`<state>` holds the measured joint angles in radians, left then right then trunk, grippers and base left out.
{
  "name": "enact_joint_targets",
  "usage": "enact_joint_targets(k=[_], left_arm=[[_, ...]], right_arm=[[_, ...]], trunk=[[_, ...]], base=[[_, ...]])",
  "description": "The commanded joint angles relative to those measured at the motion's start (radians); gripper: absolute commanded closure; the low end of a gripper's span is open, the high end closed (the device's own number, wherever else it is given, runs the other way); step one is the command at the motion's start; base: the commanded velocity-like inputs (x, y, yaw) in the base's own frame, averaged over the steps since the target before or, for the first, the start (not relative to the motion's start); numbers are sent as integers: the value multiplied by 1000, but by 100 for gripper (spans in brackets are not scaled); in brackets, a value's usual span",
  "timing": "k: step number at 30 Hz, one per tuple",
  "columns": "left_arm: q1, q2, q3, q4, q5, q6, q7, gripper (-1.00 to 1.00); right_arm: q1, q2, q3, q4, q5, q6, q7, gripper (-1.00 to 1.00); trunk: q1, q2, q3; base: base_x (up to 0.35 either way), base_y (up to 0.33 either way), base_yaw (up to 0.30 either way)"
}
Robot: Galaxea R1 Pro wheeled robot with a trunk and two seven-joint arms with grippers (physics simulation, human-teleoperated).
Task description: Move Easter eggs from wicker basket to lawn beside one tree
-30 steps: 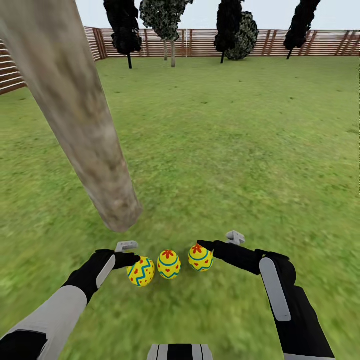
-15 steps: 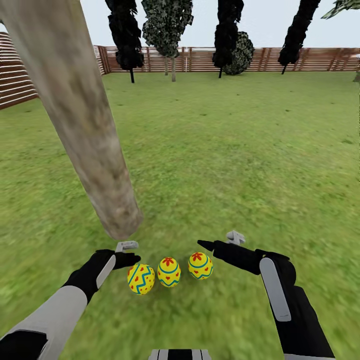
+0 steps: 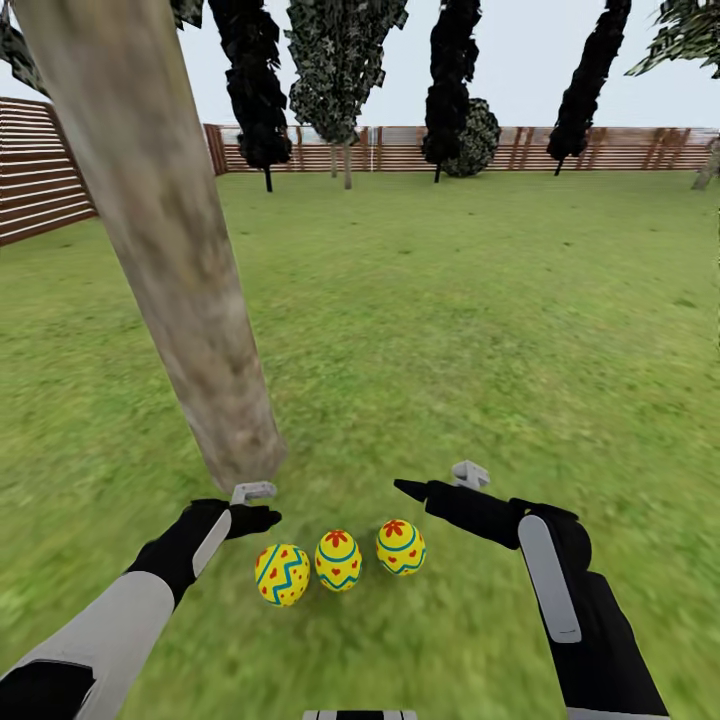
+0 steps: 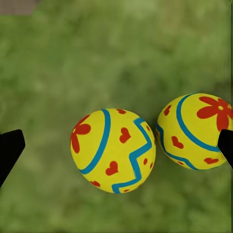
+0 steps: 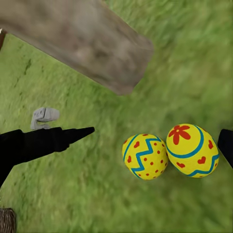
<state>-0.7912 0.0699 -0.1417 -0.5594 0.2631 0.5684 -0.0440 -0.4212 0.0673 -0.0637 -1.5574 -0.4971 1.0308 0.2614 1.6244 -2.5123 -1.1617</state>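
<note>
Three eggs [image 3: 338, 561] on the lawn [image 3: 480, 330] beside the tree [image 3: 170, 250], placing seemingly done; we hold left tool [image 3: 262, 520] and right tool [image 3: 412, 490] open, empty, next backing away.

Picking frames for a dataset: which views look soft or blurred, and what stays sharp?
Head view: near mottled green lawn smeared, three yellow painted eggs fairly crisp. Left wrist view: grass blurred, eggs sharp. Right wrist view: grey-brown tree trunk soft.
</note>
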Motion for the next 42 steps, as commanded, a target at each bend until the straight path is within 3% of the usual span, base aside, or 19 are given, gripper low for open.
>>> enact_joint_targets(k=[1, 13, 30, 42], left_arm=[[0, 1, -6, -2, 5, 4, 1, -100], [0, 1, -6, 5, 3, 9, 0, -100], [9, 14, 8, 13, 10, 117, -7, -100], [15, 14, 8, 20, 11, 125, -1, -100]], right_arm=[[-1, 2, -3, -1, 9, 5, 10, -100], [-1, 5, -1, -3, 9, 5, 10, -100], [-1, 5, -1, 2, 9, 4, 10, -100], [-1, 5, -1, 2, 9, 5, 10, -100]], trunk=[[-1, 0, 3], [-6, 3, 50], [-14, 7, 115], [-19, 10, 162]], base=[[0, 0, 0], [0, 0, 0], [0, 0, 0], [0, 0, 0]])
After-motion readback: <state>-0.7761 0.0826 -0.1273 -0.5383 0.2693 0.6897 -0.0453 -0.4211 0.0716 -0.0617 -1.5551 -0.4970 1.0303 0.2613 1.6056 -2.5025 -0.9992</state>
